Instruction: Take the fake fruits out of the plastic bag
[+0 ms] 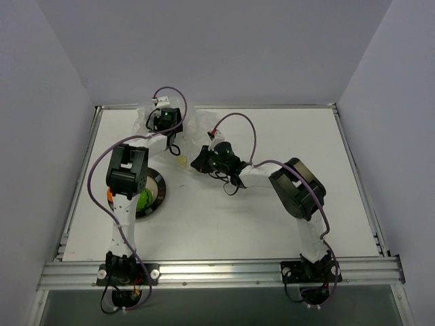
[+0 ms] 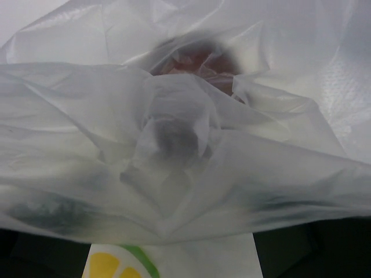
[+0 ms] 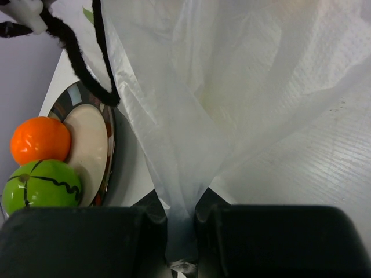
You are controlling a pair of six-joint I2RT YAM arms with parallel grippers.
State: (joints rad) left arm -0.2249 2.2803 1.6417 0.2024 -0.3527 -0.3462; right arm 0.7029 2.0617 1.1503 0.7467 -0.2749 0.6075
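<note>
As the overhead camera has it, the left gripper (image 1: 165,121) is up at the far side of the white table (image 1: 272,217), nosed into the crinkly transparent plastic bag (image 1: 194,125). The right gripper (image 1: 202,161) sits at the bag's near edge. Closer to the bases, the round dark-rimmed plate (image 1: 161,185) lies half under the left arm. A bright green rounded toy fruit (image 1: 145,200) rests on it, and a sliver of the small orange toy fruit (image 1: 110,196) peeks out past the arm's other side.

Over to the left wrist: plastic fills the frame, draped right across the lens. A dark reddish-brown rounded shape (image 2: 197,62) shows through the film near the top, blurred, inside the bag. A yellow lemon-slice print (image 2: 110,266) sits at the bottom edge. The gripper's dark sides show only at the two bottom corners, far apart, so it stands spread.

Right wrist now: fingers pressed together on a gathered fold of the bag, pinching it, film fanning upward. To the left, the orange and green fruit sit touching on the plate, under a looping black cable (image 3: 75,52).
</note>
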